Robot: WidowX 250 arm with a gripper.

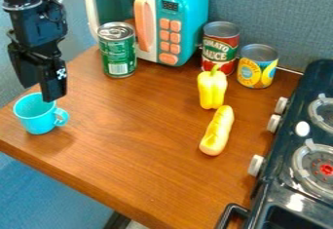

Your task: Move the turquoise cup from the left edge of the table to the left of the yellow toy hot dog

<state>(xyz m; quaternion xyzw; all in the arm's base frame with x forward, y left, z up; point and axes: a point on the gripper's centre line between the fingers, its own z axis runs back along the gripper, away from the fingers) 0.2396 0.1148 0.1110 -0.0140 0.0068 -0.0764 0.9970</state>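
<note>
A black robot tool (pixel 39 93) hangs over the left side of a wooden tabletop (pixel 137 140), its two fingers spread apart above a turquoise cup (pixel 39 121). The cup sits upright directly below the tool, near the tabletop's left edge, its handle toward the right of the view; one fingertip overlaps the rim in the view, and whether they touch cannot be told. A green can (pixel 118 57) stands to the right and farther back, in front of a toy microwave (pixel 184 21). Well apart, a yellow pepper (pixel 212 90) and a bun (pixel 217 130) lie before a red can (pixel 220 47) and a yellow can (pixel 256 69), beside a black stove (pixel 276 194).
</note>
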